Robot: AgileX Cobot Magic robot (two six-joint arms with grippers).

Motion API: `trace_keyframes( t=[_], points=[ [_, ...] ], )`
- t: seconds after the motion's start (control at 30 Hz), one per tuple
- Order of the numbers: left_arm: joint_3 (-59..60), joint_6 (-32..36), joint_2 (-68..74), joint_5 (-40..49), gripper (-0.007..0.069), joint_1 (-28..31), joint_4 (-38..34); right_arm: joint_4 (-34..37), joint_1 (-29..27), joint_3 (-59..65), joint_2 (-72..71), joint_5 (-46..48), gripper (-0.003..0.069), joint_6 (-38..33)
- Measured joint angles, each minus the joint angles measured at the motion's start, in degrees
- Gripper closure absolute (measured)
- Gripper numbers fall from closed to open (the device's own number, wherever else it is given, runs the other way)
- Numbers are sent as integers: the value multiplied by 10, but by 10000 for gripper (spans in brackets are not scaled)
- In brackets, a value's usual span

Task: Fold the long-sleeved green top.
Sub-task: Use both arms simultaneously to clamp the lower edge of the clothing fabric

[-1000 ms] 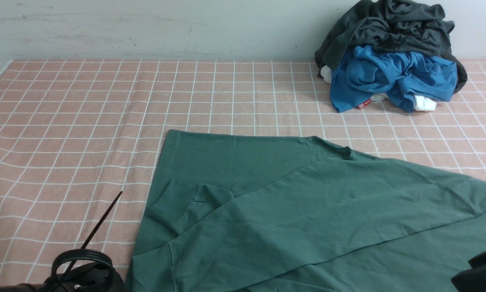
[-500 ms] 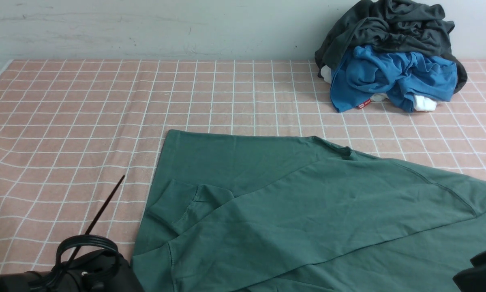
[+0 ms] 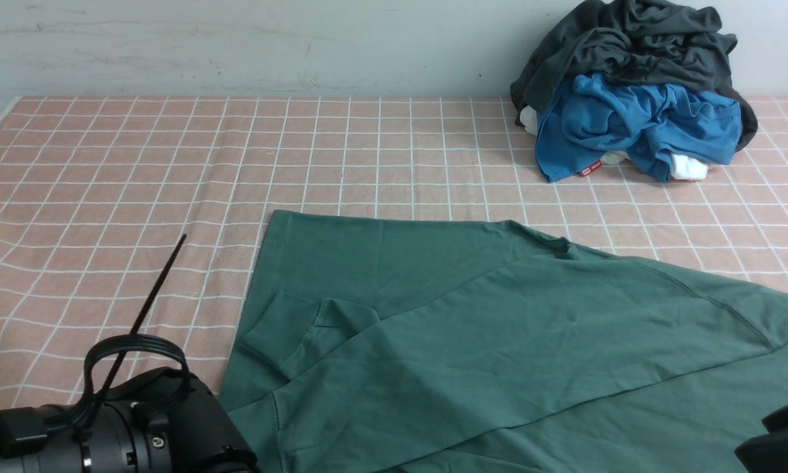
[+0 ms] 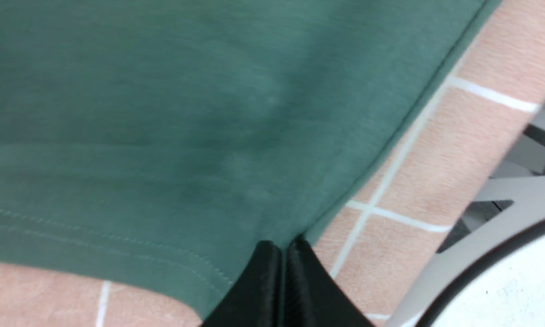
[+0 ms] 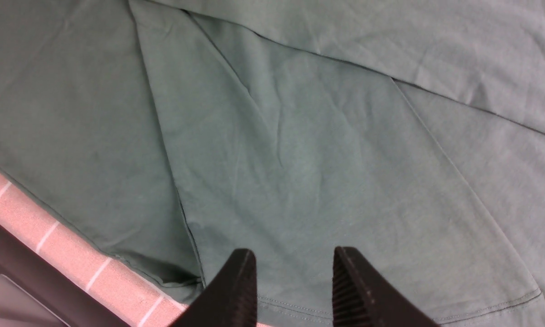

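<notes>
The dark green cotton long-sleeved top (image 3: pixel 499 328) lies spread flat on the pink grid-checked tablecloth (image 3: pixel 104 164), filling the near middle and near right of the scene. One sleeve is laid diagonally across the body, and its ribbed cuff (image 3: pixel 282 338) rests near the left edge. The collar end (image 3: pixel 558 246) points toward the right.

The left gripper (image 4: pixel 281 247) sits at the near left corner of the garment. Its jaws are pressed together just where the stitched hem meets the side edge, and they appear to pinch that corner. The right gripper (image 5: pixel 295 259) hovers above the near edge with its jaws parted and nothing between them.

The fabric looks soft, limp and light. It will likely drape and sag from any held point rather than keep its shape, and the loose sleeve could slide off if the cloth is lifted quickly. It is not fragile, and its matte knit should not slip from ribbed pads.

The doubled, stitched hem offers the firmest hold. A second grip along the near edge toward the right, matching the left corner, would probably let the edge travel evenly toward the far side.

A heap made of a charcoal-grey garment (image 3: pixel 630 39) and a bright blue garment (image 3: pixel 630 125) sits at the far right, well apart from the top.
</notes>
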Motion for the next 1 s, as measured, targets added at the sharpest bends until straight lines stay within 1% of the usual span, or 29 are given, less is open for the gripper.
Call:
trace_keyframes(
  t=[0.13, 0.23, 0.27, 0.3, 0.33, 0.37, 0.4, 0.43, 0.47, 0.5, 0.53, 0.6, 0.67, 0.73, 0.8, 0.83, 0.9, 0.93, 1.0],
  points=[
    [14, 15, 0, -5, 613, 0, -5, 0, 0, 0, 0, 0, 428, 0],
    [27, 17, 0, -5, 549, 0, -13, -1, 0, 0, 0, 0, 428, 0],
    [28, 17, 0, -5, 549, 0, -13, -1, 0, 0, 0, 0, 428, 0],
    [35, 24, 0, -5, 471, 0, -22, -1, 0, 0, 0, 0, 428, 0],
    [37, 26, 0, -5, 423, 0, -27, -1, 0, 0, 0, 0, 428, 0],
    [37, 26, 0, -5, 423, 0, -27, -1, 0, 0, 0, 0, 428, 0],
    [41, 29, 0, -7, 337, 0, -33, -1, 0, 0, 0, 0, 428, 0],
    [42, 29, 0, -8, 295, 0, -36, -1, 0, 0, 0, 0, 428, 0],
    [44, 31, 0, -11, 232, 0, -37, -1, 0, 0, 0, 0, 428, 0],
    [44, 31, 0, -12, 223, 0, -37, -1, 0, 0, 0, 0, 428, 0],
    [47, 34, 0, -21, 147, 0, -38, -1, 0, 0, 0, 0, 428, 0],
    [54, 39, 0, -36, 99, 0, -38, -1, 0, 0, 0, 0, 428, 0],
    [62, 41, 0, -50, 82, 0, -31, -1, 0, 0, 0, 0, 428, 0],
    [64, 41, -1, -54, 83, 0, -27, -1, 0, 0, 0, 0, 428, 0],
    [68, 29, -4, -63, 120, 0, -19, -1, 0, 0, 0, 0, 428, 0],
    [69, 27, -4, -64, 125, 0, -19, -1, 0, 0, 0, 0, 428, 0],
    [69, 4, -5, -70, 204, 0, -8, -1, 0, 0, 0, 0, 428, 0],
    [68, -2, -5, -71, 223, 0, -6, -1, 0, 0, 0, 0, 428, 0],
    [64, -9, -3, -72, 289, 0, 3, -1, 0, 0, 0, 0, 428, 0]
  ],
)
